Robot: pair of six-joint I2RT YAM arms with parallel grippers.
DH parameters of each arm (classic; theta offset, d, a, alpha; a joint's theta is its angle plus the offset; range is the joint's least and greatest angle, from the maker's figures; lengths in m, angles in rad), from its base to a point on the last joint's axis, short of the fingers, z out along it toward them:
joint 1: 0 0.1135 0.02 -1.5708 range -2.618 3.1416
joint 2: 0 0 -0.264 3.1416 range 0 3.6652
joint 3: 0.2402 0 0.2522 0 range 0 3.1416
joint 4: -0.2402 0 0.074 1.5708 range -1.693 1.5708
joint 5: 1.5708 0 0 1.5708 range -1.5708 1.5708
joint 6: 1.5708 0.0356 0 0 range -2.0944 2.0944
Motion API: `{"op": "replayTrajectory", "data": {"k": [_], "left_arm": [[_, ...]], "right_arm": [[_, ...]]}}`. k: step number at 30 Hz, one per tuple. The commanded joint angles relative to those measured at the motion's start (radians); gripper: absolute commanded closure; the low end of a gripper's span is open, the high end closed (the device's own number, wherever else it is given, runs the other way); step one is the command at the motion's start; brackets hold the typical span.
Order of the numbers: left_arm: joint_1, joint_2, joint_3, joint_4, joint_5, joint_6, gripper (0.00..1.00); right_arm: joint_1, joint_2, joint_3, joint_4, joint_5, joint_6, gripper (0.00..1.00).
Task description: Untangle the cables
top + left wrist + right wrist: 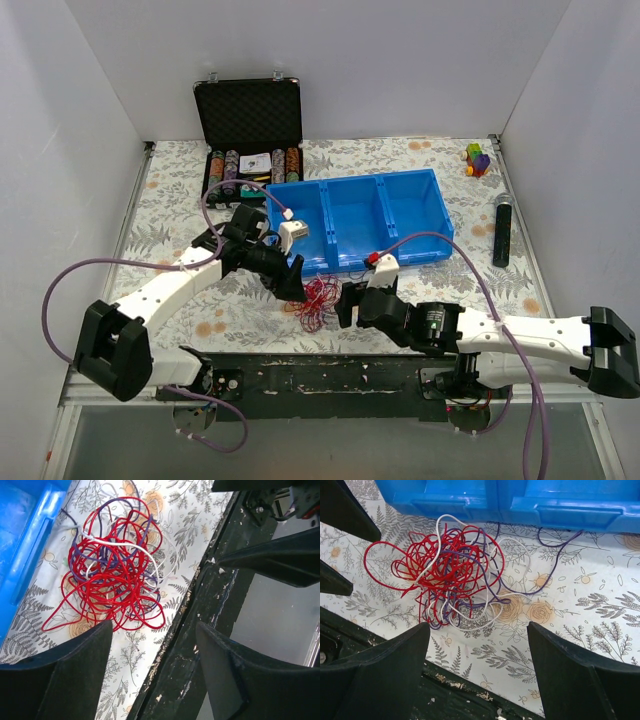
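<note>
The cables (318, 298) lie in one tangled heap of red, purple and white strands on the floral cloth, just in front of the blue bin. In the left wrist view the cables (117, 575) sit beyond my left gripper (154, 625), which is open and holds nothing. In the right wrist view the cables (452, 575) lie ahead and slightly left of my right gripper (477, 626), open wide and empty. A purple strand trails right along the bin's foot. From above, the left gripper (295, 283) is at the heap's left and the right gripper (345, 303) at its right.
A blue three-compartment bin (352, 190) stands behind the heap. An open black case of poker chips (250, 120) is at the back left. A black cylinder (503, 230) and coloured blocks (477, 158) lie at the right. The black front rail (330, 365) runs just below the heap.
</note>
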Motion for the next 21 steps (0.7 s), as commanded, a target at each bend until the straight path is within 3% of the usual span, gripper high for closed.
{"op": "replayTrajectory", "data": {"k": [1, 5, 8, 15, 21], "left_arm": [[-0.019, 0.004, -0.013, 0.091, -0.036, -0.030, 0.35], [-0.034, 0.058, 0.008, 0.106, -0.044, -0.046, 0.38], [-0.042, 0.087, 0.016, 0.132, -0.054, -0.052, 0.46], [-0.054, 0.147, 0.040, 0.126, -0.117, -0.047, 0.97], [-0.057, 0.087, 0.103, 0.048, -0.134, -0.032, 1.00]], "right_arm": [[-0.024, -0.025, -0.021, -0.002, 0.019, 0.045, 0.13], [-0.041, -0.025, -0.033, 0.031, 0.006, 0.036, 0.13], [-0.050, -0.017, -0.039, 0.067, -0.008, 0.027, 0.13], [-0.070, -0.008, -0.041, 0.160, -0.043, 0.002, 0.13], [-0.091, 0.087, -0.002, 0.259, -0.100, -0.033, 0.13]]}}
